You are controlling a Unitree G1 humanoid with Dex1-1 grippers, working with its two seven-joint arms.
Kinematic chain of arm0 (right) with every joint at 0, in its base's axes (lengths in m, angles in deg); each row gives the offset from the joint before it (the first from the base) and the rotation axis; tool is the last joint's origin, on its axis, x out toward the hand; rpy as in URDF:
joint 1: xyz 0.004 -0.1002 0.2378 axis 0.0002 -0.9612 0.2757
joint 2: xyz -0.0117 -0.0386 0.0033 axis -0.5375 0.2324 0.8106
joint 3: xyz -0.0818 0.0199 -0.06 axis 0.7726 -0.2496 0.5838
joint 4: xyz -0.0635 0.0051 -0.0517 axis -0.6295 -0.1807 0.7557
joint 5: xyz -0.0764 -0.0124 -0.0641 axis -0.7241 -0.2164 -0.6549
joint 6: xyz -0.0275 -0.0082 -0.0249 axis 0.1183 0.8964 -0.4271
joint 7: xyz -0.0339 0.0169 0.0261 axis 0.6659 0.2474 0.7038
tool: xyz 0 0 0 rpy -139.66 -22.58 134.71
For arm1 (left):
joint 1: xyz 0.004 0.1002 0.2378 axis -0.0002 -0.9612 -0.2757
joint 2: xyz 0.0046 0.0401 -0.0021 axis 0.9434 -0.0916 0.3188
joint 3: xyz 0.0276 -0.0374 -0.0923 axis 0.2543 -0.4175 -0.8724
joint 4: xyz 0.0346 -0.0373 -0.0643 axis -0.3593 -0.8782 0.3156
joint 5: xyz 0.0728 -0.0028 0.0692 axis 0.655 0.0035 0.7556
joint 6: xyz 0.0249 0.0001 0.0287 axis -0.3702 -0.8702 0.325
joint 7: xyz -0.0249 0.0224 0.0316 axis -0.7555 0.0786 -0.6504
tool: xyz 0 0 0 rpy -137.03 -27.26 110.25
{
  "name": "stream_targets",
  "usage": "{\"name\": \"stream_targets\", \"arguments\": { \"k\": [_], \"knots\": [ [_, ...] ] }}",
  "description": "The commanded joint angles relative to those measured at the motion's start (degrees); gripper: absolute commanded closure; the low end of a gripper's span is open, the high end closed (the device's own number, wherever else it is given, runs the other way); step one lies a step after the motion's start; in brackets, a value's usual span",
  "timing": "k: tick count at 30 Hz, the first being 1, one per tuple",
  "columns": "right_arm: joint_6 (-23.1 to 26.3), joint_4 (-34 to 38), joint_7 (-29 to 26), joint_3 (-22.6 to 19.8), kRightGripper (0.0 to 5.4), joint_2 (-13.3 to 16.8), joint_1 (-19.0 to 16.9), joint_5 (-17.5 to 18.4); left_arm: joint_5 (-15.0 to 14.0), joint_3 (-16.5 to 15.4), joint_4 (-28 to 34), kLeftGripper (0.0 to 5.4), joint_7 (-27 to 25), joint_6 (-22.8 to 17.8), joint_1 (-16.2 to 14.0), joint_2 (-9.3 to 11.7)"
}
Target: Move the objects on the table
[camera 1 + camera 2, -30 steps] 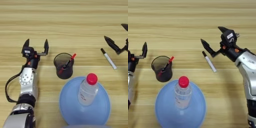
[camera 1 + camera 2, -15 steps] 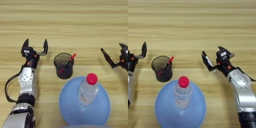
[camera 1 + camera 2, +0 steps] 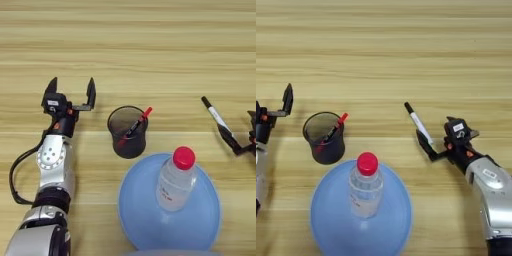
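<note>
Already the red-capped pen stands in the cup; the marker lies loose beside the spread-jawed right gripper, left gripper idle, jaws apart.

My table is light wood with horizontal plank lines. On it stand a dark translucent cup and, just beside it nearer me, a blue plate. A white marker with a black cap lies flat to my right.
</note>
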Motion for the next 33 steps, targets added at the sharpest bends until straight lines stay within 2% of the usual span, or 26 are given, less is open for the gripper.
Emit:
{"name": "stream_targets", "arguments": {
  "k": [1, 9, 19, 33],
  "knots": [
    [1.64, -0.86, -1.77, 0.50, 0.81, 0.64, -1.04, 1.13, -0.40, -0.17, -0.77, 0.00, -0.27, -0.01, 0.90, 0.34],
    [1.55, -3.94, -2.04, 0.76, 1.79, 0.49, -0.25, 0.86, -0.46, -0.37, -1.37, 0.00, -0.50, 0.26, 1.15, 0.34],
    [0.69, -7.15, -0.70, 1.36, 2.73, -0.23, 1.89, -0.07, -0.46, -0.65, -1.98, 0.00, -0.74, 0.36, 1.52, 0.44],
    [0.63, -10.18, -0.38, 1.84, 4.51, -0.48, 4.18, 0.17, -0.35, -0.68, -2.36, 0.00, -0.68, 0.56, 1.74, 0.25]
  ]
}}
